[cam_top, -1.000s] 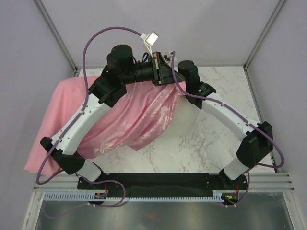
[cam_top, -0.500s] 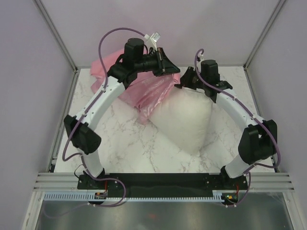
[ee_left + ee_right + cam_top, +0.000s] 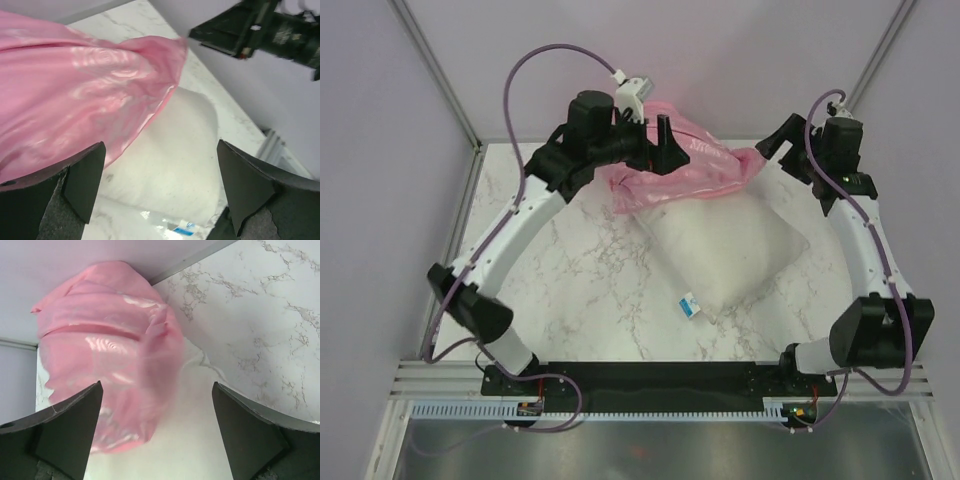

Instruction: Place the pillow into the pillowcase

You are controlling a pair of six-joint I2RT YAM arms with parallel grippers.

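The white pillow [image 3: 725, 250] lies flat on the marble table, its small white-and-blue tag [image 3: 690, 304] at the near edge. The pink satin pillowcase [image 3: 685, 165] sits bunched over the pillow's far end and covers only that end. My left gripper [image 3: 665, 148] hovers open at the pillowcase's left end, and my right gripper [image 3: 775, 150] hovers open just past its right tip. In the left wrist view the pillowcase [image 3: 75, 90] drapes over the pillow [image 3: 175, 150], with nothing between the open jaws of my left gripper [image 3: 160, 192]. The right wrist view shows the pillowcase [image 3: 105, 355], blurred, above the pillow [image 3: 195, 445], and my right gripper [image 3: 157, 432] empty.
The marble table [image 3: 580, 270] is fenced by grey walls at the back and sides, with metal posts [image 3: 440, 70] in the far corners. The arm bases stand on a black rail [image 3: 660, 375] at the near edge.
Both grippers have opened and let go of the pillowcase, which has dropped onto the pillow's far end. The arms have swung apart, the right one to the right. The pillow now lies flatter.
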